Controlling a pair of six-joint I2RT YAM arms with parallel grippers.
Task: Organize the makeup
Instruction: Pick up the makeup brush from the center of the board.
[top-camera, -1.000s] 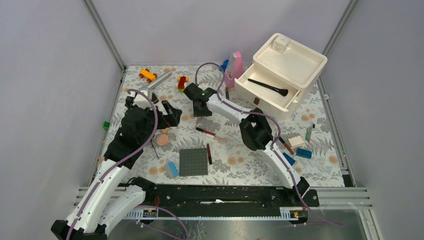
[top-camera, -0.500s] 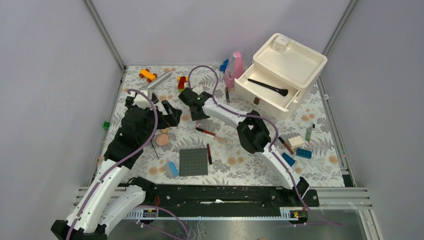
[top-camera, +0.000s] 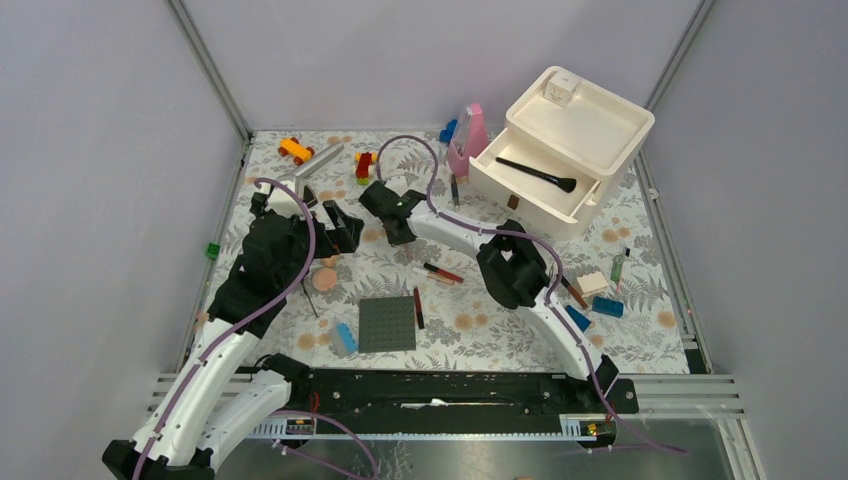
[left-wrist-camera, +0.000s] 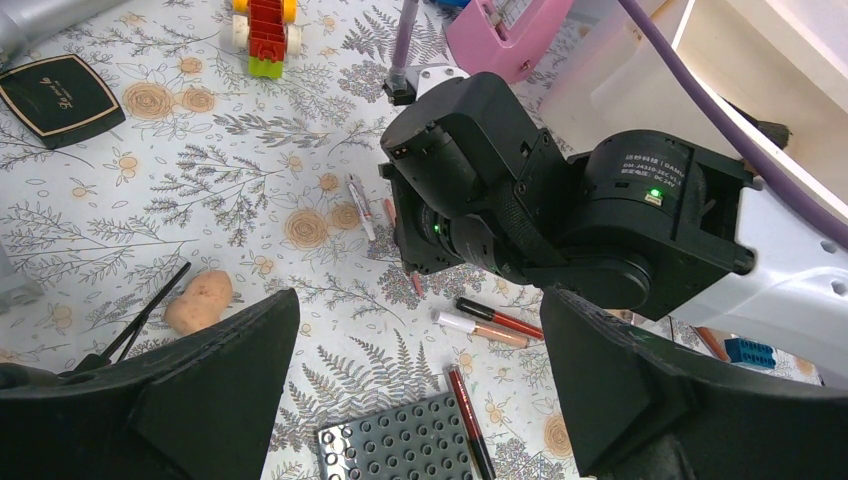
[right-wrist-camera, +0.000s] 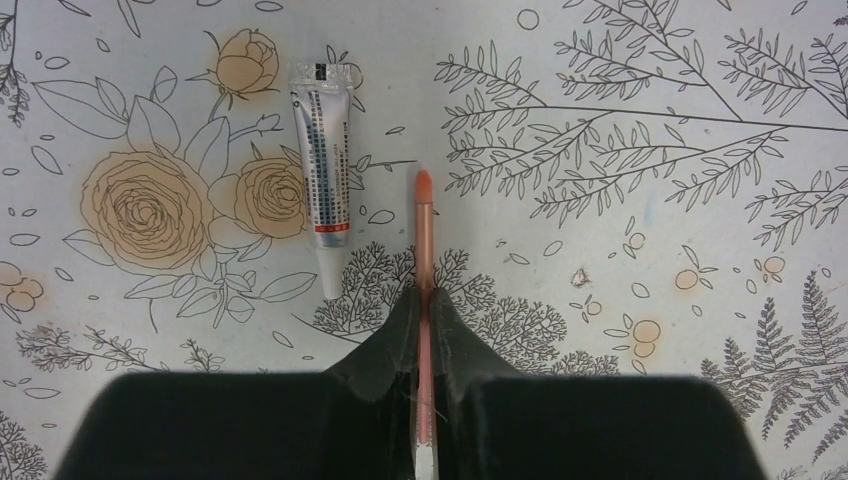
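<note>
Pink stick (right-wrist-camera: 425, 235) sits at counter (right-wrist-camera: 640, 330) level, just beside a silver tube (right-wrist-camera: 322, 170). My right arm is nearly still; its fingers (right-wrist-camera: 395, 340) are clamped on the stick. Left fingers (left-wrist-camera: 210, 390) spread, empty. Lift toward the open drawer (top-camera: 530, 185) comes next, I judge.

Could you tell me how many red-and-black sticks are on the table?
3 red-and-black sticks: one mid-table, one beside the grey plate, one by the right arm; arms may hide others.

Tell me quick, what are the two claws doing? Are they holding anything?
Left claw: open, holding nothing.
Right claw: closed on a pink stick.
</note>
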